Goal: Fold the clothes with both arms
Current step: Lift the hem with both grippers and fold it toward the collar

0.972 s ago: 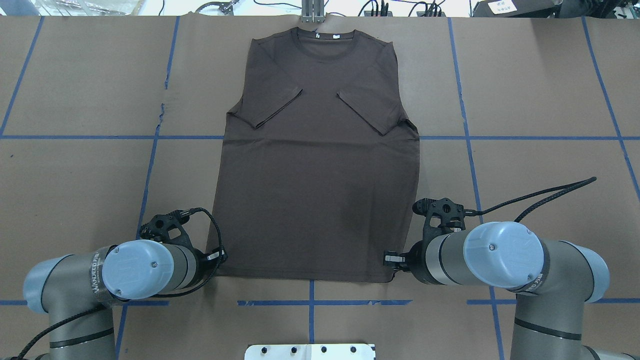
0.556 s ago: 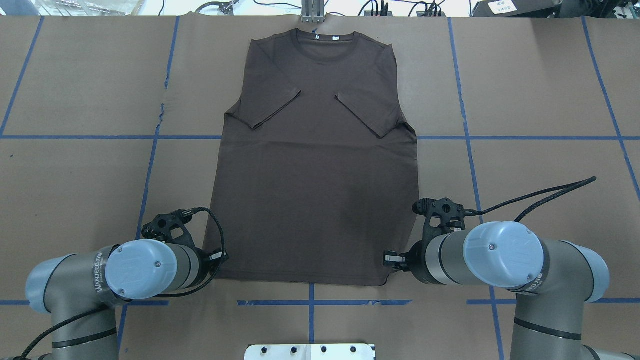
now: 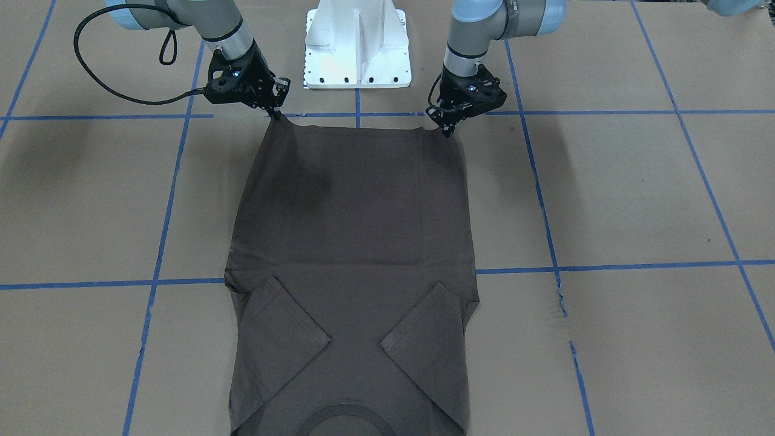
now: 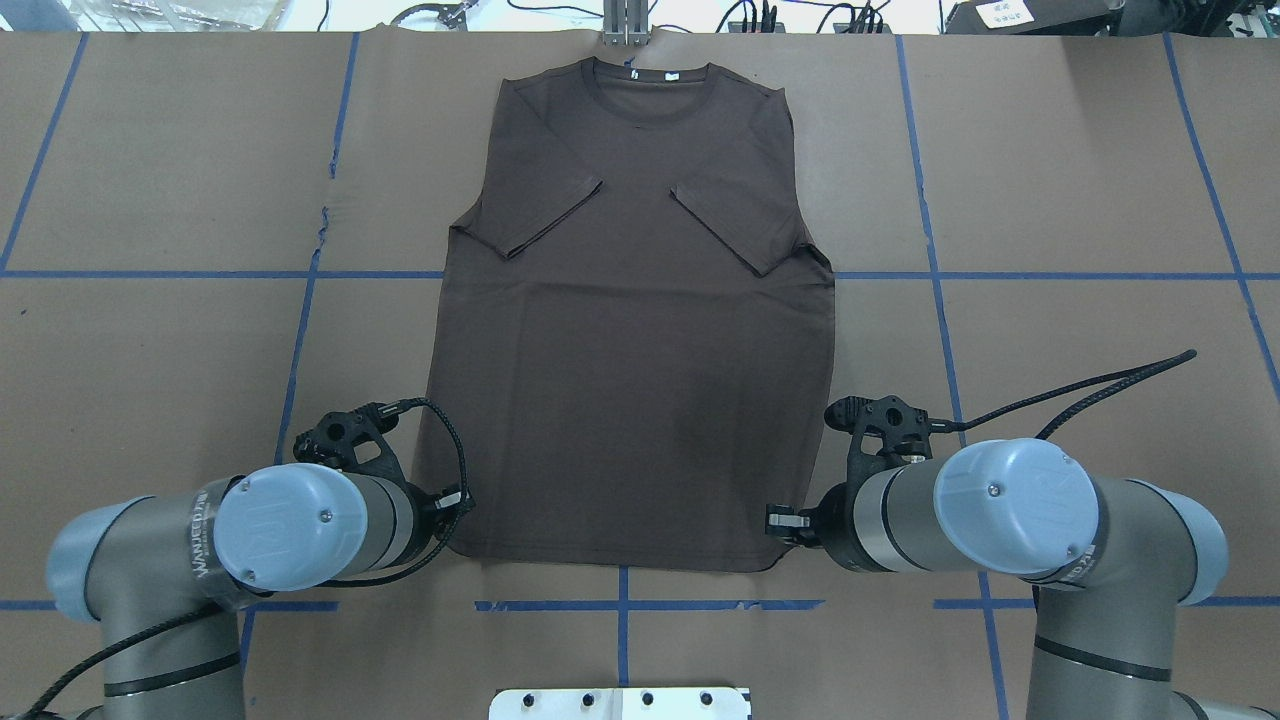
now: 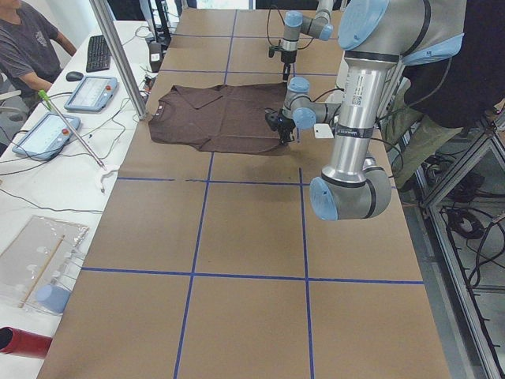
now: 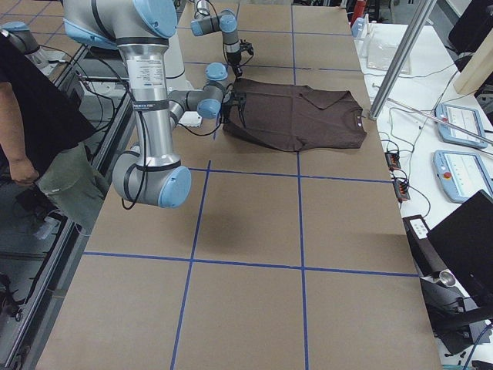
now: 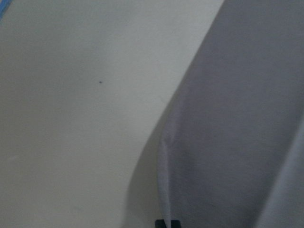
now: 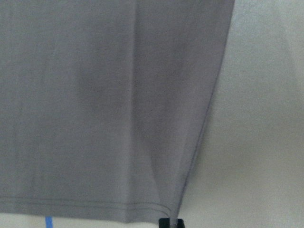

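Observation:
The dark brown T-shirt [image 4: 640, 350] lies flat on the brown paper, both sleeves folded inward and its collar [image 4: 650, 85] at the far edge. My left gripper [image 4: 462, 500] is shut on the near-left hem corner. My right gripper [image 4: 775, 520] is shut on the near-right hem corner. In the front-facing view both corners rise to small peaks at the left gripper [image 3: 448, 130] and the right gripper [image 3: 277, 116]. The left wrist view shows the shirt's side edge [image 7: 164, 156] running down to the fingertips. The right wrist view shows the stitched hem [image 8: 95, 204].
The white pedestal base [image 3: 357, 48] stands just behind the hem. Blue tape lines [image 4: 620, 605] grid the paper. A metal post [image 4: 625, 25] rises beyond the collar. A person [image 5: 465, 63] stands behind the robot, and another sits at a side desk [image 5: 31, 47] with tablets.
My left gripper has moved inward and slightly forward, drawing the near-left hem corner in with it. The right gripper has held almost still.

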`<state>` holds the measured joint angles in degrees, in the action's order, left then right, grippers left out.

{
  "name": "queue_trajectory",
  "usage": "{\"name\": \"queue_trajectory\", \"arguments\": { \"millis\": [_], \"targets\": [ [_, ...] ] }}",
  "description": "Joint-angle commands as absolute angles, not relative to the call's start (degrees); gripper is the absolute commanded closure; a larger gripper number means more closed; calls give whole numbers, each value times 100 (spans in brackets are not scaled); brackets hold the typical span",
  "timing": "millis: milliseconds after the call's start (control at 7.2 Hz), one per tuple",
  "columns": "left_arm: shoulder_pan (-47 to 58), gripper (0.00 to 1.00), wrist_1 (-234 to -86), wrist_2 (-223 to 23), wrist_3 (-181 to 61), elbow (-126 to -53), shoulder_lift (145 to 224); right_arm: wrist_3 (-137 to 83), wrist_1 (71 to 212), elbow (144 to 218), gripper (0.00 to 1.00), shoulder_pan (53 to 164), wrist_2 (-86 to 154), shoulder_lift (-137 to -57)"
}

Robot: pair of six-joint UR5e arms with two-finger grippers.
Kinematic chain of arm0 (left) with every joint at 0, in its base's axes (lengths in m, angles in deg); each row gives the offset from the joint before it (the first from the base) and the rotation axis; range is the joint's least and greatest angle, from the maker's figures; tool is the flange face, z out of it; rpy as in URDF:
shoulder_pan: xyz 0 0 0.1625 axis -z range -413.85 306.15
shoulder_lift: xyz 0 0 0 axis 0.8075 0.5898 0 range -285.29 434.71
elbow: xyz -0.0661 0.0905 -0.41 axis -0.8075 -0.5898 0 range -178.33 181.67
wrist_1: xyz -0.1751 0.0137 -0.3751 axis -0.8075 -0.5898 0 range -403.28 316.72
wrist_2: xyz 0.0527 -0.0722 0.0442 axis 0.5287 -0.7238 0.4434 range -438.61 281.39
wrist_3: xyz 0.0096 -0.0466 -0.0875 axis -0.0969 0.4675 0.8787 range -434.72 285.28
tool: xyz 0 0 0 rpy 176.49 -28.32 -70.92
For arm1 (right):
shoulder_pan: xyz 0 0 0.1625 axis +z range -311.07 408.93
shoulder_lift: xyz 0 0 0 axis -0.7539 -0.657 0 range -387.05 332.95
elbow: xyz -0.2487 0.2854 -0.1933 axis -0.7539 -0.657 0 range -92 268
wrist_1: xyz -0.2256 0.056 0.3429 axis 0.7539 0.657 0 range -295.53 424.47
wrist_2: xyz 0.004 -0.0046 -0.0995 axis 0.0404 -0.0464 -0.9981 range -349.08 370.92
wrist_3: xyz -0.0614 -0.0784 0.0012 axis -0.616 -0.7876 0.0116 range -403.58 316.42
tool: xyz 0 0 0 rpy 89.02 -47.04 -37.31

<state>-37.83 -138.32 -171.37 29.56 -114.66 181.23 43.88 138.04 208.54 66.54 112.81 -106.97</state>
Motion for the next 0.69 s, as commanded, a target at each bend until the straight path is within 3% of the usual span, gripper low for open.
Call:
{"name": "queue_trajectory", "arguments": {
  "millis": [0,556],
  "targets": [
    [-3768,100,-13565,-17116,2943,-12065,18062,4396,13813,21226,100,6686,11611,-10808],
    [-4222,100,-13155,-17186,2463,-13232,17773,4396,13821,22138,100,6581,12130,-11508]
  ]
}}
